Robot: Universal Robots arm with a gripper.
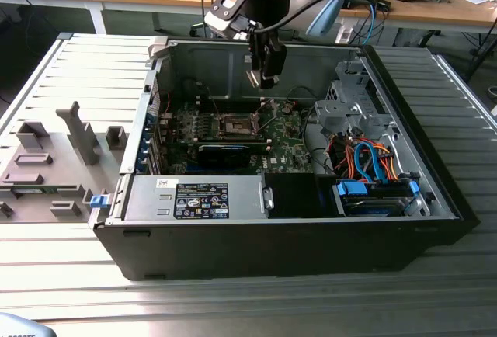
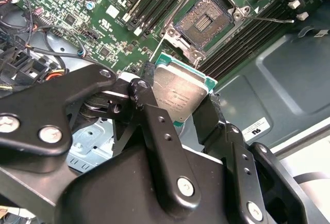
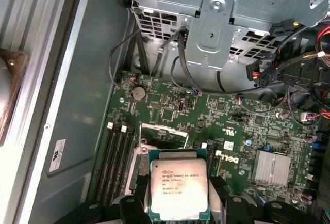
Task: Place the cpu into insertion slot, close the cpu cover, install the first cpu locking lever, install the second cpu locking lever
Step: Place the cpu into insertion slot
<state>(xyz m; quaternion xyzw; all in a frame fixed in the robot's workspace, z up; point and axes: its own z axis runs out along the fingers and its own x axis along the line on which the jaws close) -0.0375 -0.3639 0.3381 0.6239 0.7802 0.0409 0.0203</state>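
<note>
**Overhead, the cpu (image 2: 180,94) hangs above the insertion slot (image 2: 205,20)**

The gripper (image 1: 264,77) is clenched on the cpu's edges inside the open computer case (image 1: 311,251). The insertion slot lies bare on the green board (image 3: 170,105), below and apart from the cpu.

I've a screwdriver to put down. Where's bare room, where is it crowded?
The slatted table is bare in front of the computer case and at its side on the exterior view's right. Inside is crowded: cables beside the motherboard, the claw holding the cpu near the insertion slot.
</note>
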